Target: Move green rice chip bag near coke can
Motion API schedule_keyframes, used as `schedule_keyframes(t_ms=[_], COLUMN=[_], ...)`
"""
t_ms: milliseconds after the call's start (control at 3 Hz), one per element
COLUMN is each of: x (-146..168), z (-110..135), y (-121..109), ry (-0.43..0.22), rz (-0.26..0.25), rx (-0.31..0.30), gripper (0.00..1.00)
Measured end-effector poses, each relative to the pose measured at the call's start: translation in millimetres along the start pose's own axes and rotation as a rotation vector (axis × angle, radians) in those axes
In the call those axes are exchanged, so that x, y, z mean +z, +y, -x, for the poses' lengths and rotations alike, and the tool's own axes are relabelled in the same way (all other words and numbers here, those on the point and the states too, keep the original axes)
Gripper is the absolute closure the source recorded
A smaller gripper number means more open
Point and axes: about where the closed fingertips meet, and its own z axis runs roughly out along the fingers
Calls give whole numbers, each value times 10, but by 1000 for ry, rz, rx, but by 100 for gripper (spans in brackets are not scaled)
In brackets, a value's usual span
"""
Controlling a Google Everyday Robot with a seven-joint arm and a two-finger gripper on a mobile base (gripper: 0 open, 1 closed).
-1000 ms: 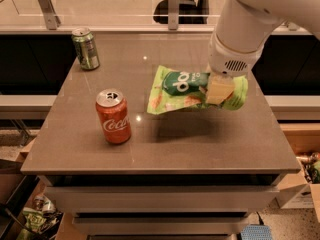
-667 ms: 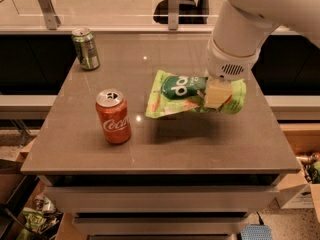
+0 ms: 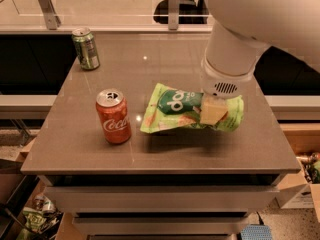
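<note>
Since a second ago the gripper (image 3: 211, 114) has carried the green rice chip bag (image 3: 172, 109) nearer in the scene and a little to the left, closing part of the gap to the coke can (image 3: 114, 118), which has not shifted.

The jaws are clamped on the right part of the bag: one pale finger (image 3: 215, 109) presses against its front face, and the other is hidden behind the pouch. The bag hangs roughly level, its dark-green logo facing up and towards the camera, its right end poking out past the gripper. A dark shadow lies on the table (image 3: 150, 154) just below it, so it appears to be lifted clear of the surface. The white arm (image 3: 235, 49) rises from the gripper to the upper right.

Left of the bag, the coke can stands upright on the table, close to the pouch's left edge but apart from it. At the far left corner a green soda can (image 3: 86, 49) stands upright, well away from both. Below the table's left side, some green packets (image 3: 37, 216) lie in an open cardboard box.
</note>
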Motion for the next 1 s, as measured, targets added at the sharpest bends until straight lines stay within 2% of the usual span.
schedule_keyframes(t_ms=[667,1000], x=[264,261], z=[5,10], y=[337,336], ry=[28,27], rz=[72,70], rx=[17,15], gripper=[100,82])
